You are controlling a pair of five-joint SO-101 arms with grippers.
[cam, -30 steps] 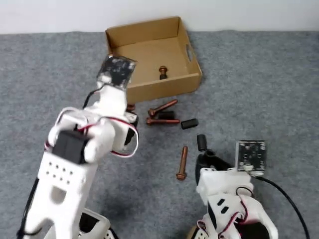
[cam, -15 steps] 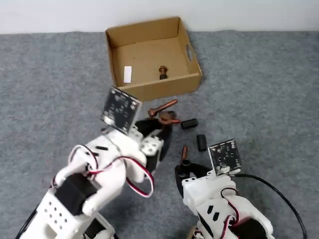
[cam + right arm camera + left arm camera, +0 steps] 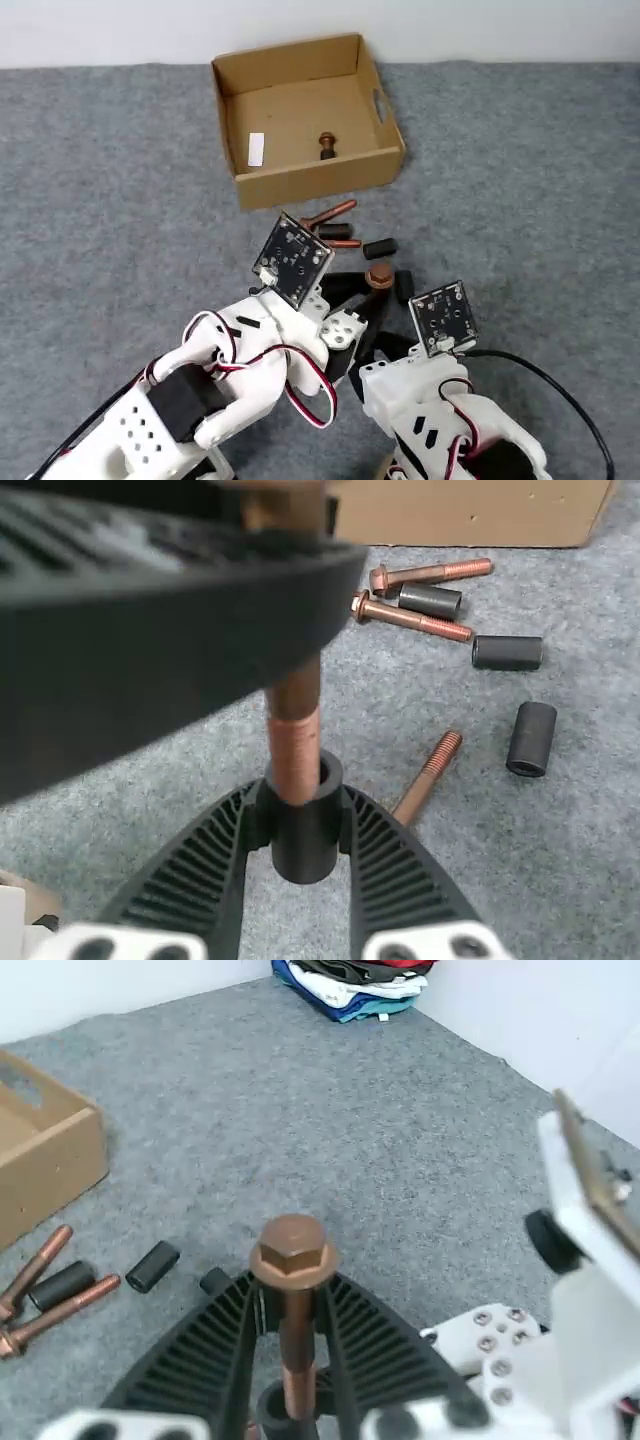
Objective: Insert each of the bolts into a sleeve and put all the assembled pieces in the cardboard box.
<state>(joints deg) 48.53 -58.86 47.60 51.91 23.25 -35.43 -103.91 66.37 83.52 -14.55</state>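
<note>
High view, left to right over the grey tabletop point(image 3: 520, 200):

- Cardboard box point(image 3: 322, 177), toward the far edge, open side up. One assembled piece point(image 3: 327, 146) lies on its floor.
- Slanted bolt point(image 3: 330, 212) and level bolt point(image 3: 338, 243), both flat on the tabletop just in front of the box. A first sleeve point(image 3: 333, 231) lies between them.
- Second sleeve point(image 3: 380, 248), on its side, just right of the level bolt.
- Held bolt point(image 3: 379, 274), near the tabletop's centre, seen from above with the hex head uppermost.
- Third sleeve point(image 3: 404, 286), close beside the held bolt on its right.

Left wrist view:

- Left gripper point(image 3: 293, 1305), jaws pinching the held bolt's shank just under the head. The long axis is upright, with the head above the fingertips and the threaded end pointing down between the jaws.

Right wrist view:

- Right gripper point(image 3: 300, 815), jaws clamped on the held sleeve point(image 3: 300, 848), one finger on each side. The sleeve stands upright with its bore opening upward.
- The held bolt's threaded end sits in the mouth of that bore, coaxial with the sleeve. How deep it goes cannot be told.
- Lying bolt point(image 3: 426, 777), flat on the tabletop just beyond the right gripper's fingertips.
</note>
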